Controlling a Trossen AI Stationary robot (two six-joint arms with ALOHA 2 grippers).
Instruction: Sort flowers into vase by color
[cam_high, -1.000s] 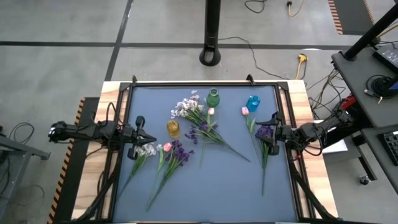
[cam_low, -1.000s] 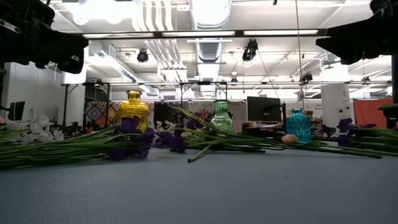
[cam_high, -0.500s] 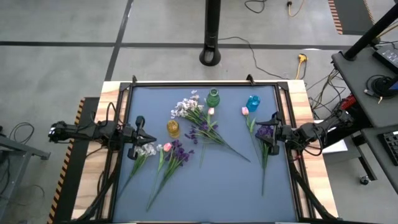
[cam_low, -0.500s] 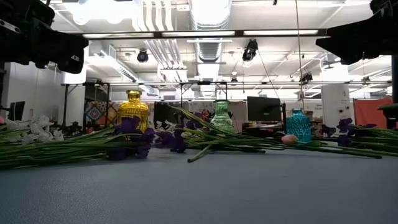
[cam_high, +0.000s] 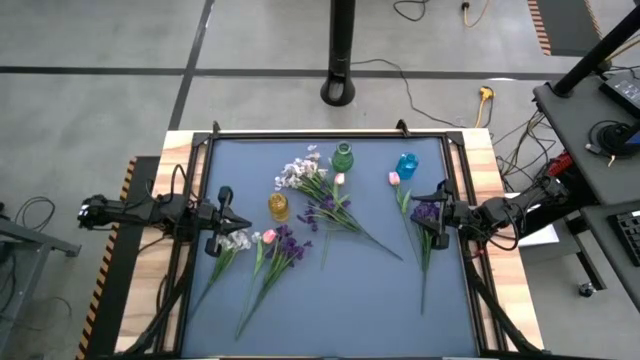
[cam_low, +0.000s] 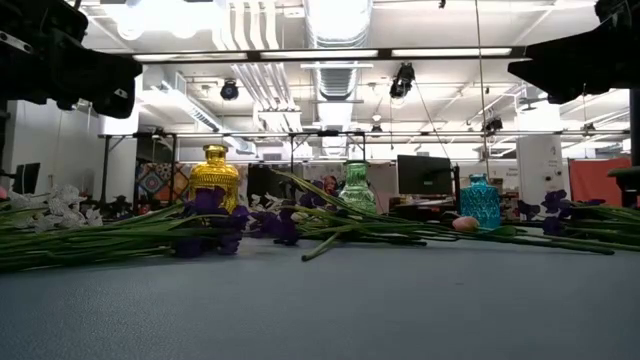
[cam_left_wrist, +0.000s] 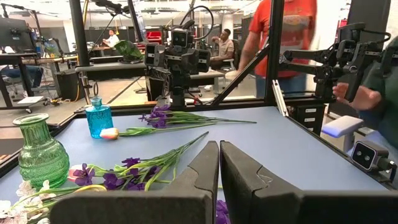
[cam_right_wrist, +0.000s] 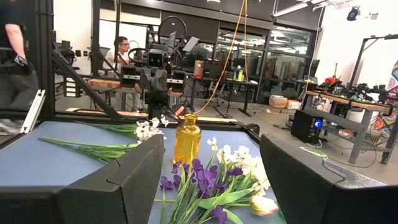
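Our left end effector (cam_high: 228, 220) hangs clenched over the white sprig (cam_high: 236, 240) at the table's (cam_high: 350, 300) left edge; our right end effector (cam_high: 440, 213) is released above a purple sprig (cam_high: 426, 213). All flowers lie on the table, beside the yellow vase (cam_high: 278, 206), green vase (cam_high: 343, 157) and blue vase (cam_high: 406, 163).

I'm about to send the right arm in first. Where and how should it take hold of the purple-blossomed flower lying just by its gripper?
Grip the purple-blossomed, green-stemmed flower on its bare stem just below the blossom cluster, probably coming straight down from above. It lies flat on the blue table mat, stem running toward the near edge, so the fingers should straddle it crosswise. The right gripper, open, is already beside the blossoms; the left gripper waits shut.
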